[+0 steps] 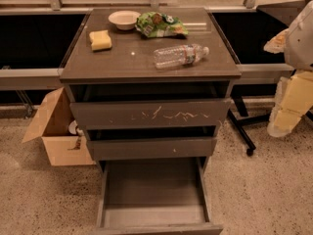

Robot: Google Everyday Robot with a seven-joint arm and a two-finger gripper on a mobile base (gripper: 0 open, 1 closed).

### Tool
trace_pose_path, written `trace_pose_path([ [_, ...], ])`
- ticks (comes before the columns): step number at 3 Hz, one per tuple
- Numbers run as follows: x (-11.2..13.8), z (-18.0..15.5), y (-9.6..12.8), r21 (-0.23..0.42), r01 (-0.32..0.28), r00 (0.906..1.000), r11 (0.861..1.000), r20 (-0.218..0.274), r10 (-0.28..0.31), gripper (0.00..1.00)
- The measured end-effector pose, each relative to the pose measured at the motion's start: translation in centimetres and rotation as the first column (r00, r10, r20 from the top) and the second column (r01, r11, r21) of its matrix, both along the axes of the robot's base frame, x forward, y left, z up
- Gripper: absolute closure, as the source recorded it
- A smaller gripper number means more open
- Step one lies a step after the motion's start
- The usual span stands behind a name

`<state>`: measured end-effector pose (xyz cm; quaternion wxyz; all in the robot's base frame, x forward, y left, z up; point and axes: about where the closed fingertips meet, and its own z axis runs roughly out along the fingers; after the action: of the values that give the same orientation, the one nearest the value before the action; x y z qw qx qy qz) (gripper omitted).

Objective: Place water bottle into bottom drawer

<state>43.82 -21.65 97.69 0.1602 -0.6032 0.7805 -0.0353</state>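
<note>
Bottom drawer (154, 187) is pulled out toward the near edge, smooth grey inner floor showing bare, 2 side walls and the front lip visible. Middle drawer (151, 149) and the scratched top drawer (151, 114) each sit a little out with a dark gap above; contents hidden. Cream bowl (124, 24) at the far side of the desk (127, 58) top, contents can't tell from this angle. Cardboard box (61, 148) on the floor, left of the desk, flaps open, something pale and round just visible inside.

Water bottle (180, 56) is clear crinkled plastic with a pale label band at mid-body and a white cap pointing right. It lies on its side on the desk top, right of center, toward the near edge, slightly angled. Green snack bag (161, 25) lies just beyond it, not touching. Yellow sponge (100, 39) on the left, well apart.

End effector (289, 106) hangs at the right edge of the scene, off the desk, pale yellow and white, higher than the desk top. Bottle is to its left and lower, well apart, no contact. The end effector is released; it is grasping nothing visible.
</note>
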Motion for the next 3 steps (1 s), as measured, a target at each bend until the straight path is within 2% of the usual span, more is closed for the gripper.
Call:
trace_pose_path([
  [1,0.0,0.0,0.0,0.0,0.0,1.0,1.0,0.0,0.0,0.08],
  [2,0.0,0.0,0.0,0.0,0.0,1.0,1.0,0.0,0.0,0.0],
  [3,0.02,0.0,0.01,0.0,-0.001,1.0,1.0,0.001,0.001,0.0],
])
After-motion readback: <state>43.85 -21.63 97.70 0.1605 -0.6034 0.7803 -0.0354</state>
